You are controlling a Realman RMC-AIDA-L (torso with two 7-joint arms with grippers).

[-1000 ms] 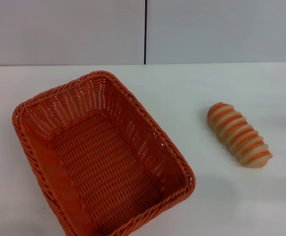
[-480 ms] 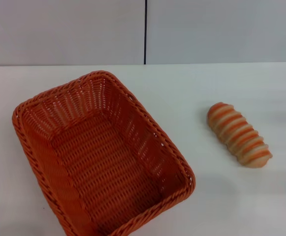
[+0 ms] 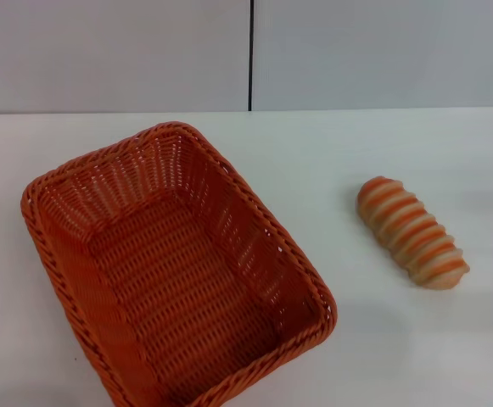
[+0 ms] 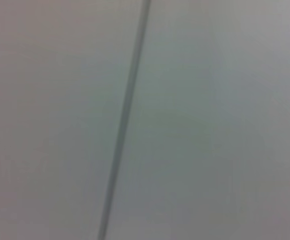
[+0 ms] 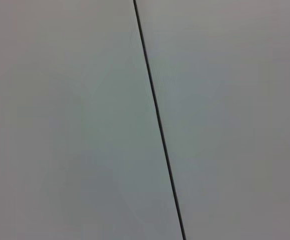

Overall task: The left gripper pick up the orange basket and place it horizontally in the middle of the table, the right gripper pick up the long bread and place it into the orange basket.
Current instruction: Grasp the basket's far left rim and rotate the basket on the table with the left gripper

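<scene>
Neither the left hand nor the right hand is shown in any view, so how far each is open cannot be told; only a grey wall (image 4: 209, 125) with a dark seam is seen from both wrists. The basket (image 3: 76, 280) is set askew on the left of the tabletop (image 3: 373, 356), empty. The bread (image 3: 411, 232) lies well apart to its right. The basket's rim is best approached from above and gripped firmly before lifting and turning

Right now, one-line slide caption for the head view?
Empty orange woven basket sits angled on the white table, striped oblong bread loaf apart on its right.
</scene>
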